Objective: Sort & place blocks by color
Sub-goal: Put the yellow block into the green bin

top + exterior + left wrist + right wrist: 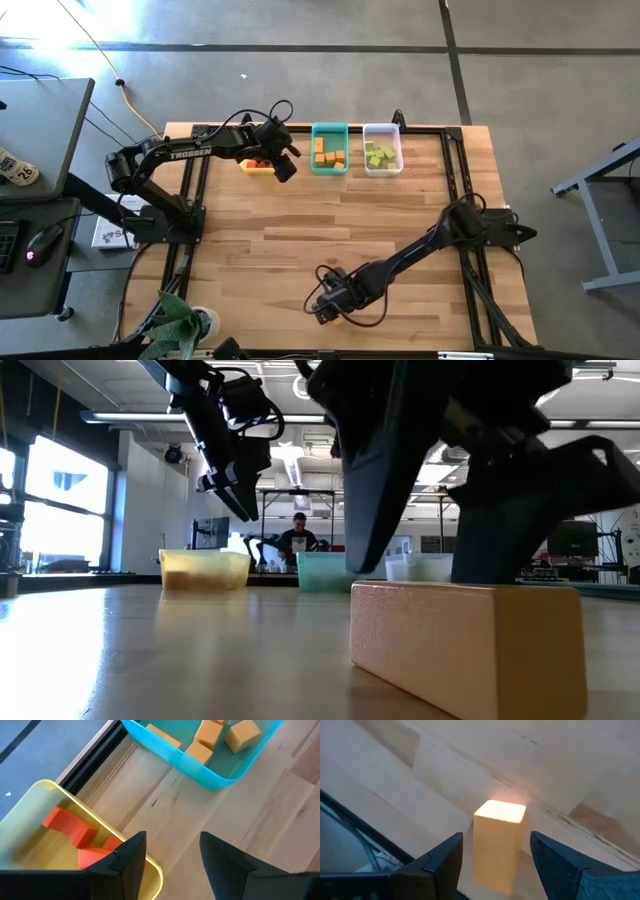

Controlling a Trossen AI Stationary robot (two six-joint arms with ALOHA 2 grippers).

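Here, right tool low at the worktop's near edge, fingers spread wide astride an orange block, not gripping, left tool open over the yellow bin of red blocks at the far edge, orange blocks in the teal bin, green blocks in the clear bin

Pale wood-grain counter with black frame rails; both arms dark, left arm lettered white, fingers of the left gripper black, fingers of the right gripper black too. Yellow bin has red blocks, teal bin has orange blocks, clear bin has light green blocks. Orange bar on the counter looks pale yellow-orange with a bright glare on top; floor grey, green plant at the near edge.
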